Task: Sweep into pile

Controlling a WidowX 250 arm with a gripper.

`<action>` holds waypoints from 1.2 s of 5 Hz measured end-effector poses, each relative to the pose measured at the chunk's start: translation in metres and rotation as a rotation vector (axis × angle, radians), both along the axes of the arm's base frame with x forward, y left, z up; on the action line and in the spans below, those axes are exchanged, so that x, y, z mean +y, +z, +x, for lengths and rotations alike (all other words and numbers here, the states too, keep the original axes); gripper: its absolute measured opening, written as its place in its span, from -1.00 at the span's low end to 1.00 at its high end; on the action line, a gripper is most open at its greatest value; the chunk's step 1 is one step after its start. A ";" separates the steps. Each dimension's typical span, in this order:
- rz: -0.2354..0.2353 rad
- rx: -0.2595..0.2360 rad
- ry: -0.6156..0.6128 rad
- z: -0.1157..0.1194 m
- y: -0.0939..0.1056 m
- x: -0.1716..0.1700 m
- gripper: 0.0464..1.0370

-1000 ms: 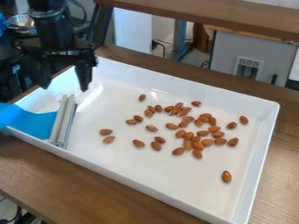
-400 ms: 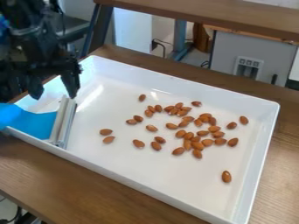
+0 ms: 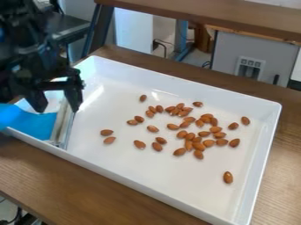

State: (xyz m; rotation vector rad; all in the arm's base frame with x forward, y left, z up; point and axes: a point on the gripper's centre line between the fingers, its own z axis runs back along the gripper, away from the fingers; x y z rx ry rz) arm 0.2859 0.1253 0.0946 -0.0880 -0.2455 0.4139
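Almonds (image 3: 188, 143), brown and loosely scattered, are spread to the right of the black gripper's (image 3: 57, 107) widely parted jaws. Just by these, a grey bar (image 3: 61, 125) with a blue sheet (image 3: 31, 126) is set at the left end of the white tray (image 3: 147, 171). The jaws are pointed downward.

brightly lit white tray (image 3: 135, 169), pale glare streaks on its glossy surface, dim upper-left corner

No readable text, labels, numbers or signs anywhere.
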 end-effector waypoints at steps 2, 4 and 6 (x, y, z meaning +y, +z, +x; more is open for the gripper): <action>-0.012 -0.008 0.016 0.004 -0.015 0.000 0.92; 0.001 -0.011 0.055 0.007 -0.028 0.004 0.85; 0.002 0.003 0.067 0.006 -0.033 -0.004 -0.28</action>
